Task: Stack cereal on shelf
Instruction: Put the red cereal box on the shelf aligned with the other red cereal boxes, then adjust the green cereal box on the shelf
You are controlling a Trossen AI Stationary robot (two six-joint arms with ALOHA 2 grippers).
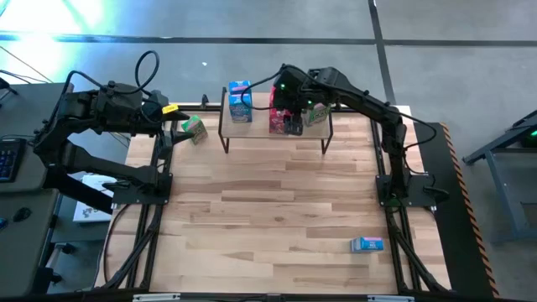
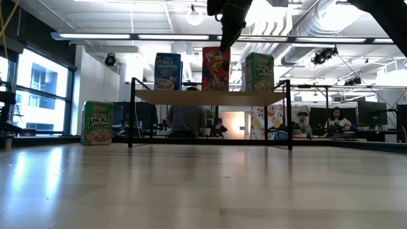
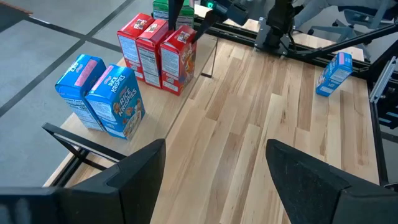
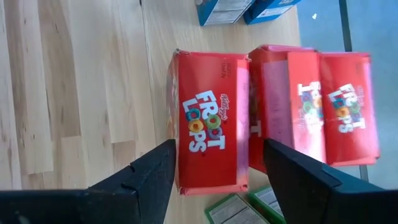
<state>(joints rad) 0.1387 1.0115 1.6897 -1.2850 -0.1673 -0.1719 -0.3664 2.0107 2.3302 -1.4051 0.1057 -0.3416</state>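
Observation:
The shelf (image 1: 252,132) stands at the far middle of the table and carries blue cereal boxes (image 1: 240,101), red ones (image 1: 277,122) and green ones (image 1: 317,114), all upright on their bases. My right gripper (image 4: 217,149) hangs open just above the red group. Its fingers stand on either side of the top of the nearest red box (image 4: 211,118), and I see no touch. One green box (image 1: 195,128) stands on the table left of the shelf. A blue box (image 1: 367,244) lies flat near the right front. My left gripper (image 3: 214,168) waits open at the far left.
The shelf's thin black legs (image 2: 131,114) stand on the plank tabletop (image 1: 277,210). Black frame rails (image 1: 151,218) run along the table's left and right sides. In the low view, people sit at desks (image 2: 187,117) in the room beyond the table.

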